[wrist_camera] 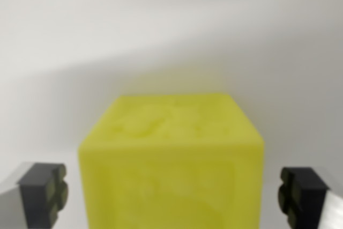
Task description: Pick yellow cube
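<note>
Wrist view is looking down past the gripper (pixel 171 197), and nearest to the lens the two dark finger pads (pixel 45 191) are showing at the bottom corners, one at the wrist view's left and one at the wrist view's right, each backed by a pale metal finger running off the edge of the frame. The jaws are standing spread wide apart, released, gripping nothing.

Between them the yellow cube (pixel 171 159) is sitting, filling most of the lower middle of the picture. Its front face is running off the bottom edge, and its top face is tilting away from the camera, with faint raised marks on it that are too blurred to read. A strip of pale surface is showing between the cube and the pad on each side, so neither pad is touching it; the gap on the wrist view's left and the gap on the wrist view's right are looking much alike, so the cube is lying roughly centred between the jaws.

Beyond the cube the white worktop (pixel 171 36) is stretching away plain and bare to the top of the frame. A soft grey shadow is lying across it behind and around the cube, darker near the cube and fading to bright white higher up. Nothing is standing between the pads and the cube's sides, and the whole picture is slightly out of focus.
</note>
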Available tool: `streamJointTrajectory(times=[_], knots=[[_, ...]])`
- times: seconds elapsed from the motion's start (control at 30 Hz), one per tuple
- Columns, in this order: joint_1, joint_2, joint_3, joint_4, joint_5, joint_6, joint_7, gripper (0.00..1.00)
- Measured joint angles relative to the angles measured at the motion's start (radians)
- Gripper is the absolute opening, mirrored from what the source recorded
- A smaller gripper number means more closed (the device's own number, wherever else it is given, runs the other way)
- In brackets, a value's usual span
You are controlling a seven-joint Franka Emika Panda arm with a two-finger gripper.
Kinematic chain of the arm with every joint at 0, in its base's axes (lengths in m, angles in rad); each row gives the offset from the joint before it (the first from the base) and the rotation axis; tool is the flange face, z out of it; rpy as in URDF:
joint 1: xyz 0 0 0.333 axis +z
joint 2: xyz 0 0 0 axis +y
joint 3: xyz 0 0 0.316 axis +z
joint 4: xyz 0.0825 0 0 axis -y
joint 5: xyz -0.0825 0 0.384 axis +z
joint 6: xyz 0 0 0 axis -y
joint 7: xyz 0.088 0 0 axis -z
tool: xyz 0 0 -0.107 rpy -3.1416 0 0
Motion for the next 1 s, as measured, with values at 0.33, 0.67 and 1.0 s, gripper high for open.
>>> streamJointTrajectory(times=[0.33, 0.67, 1.0], knots=[[-0.002, 0.033, 0.001, 0.009, -0.005, 0.025, 0.006, 0.0], [-0.002, -0.017, 0.001, -0.006, 0.001, -0.011, 0.001, 0.0], [0.0, -0.085, 0.001, -0.022, 0.011, -0.062, -0.007, 0.0]])
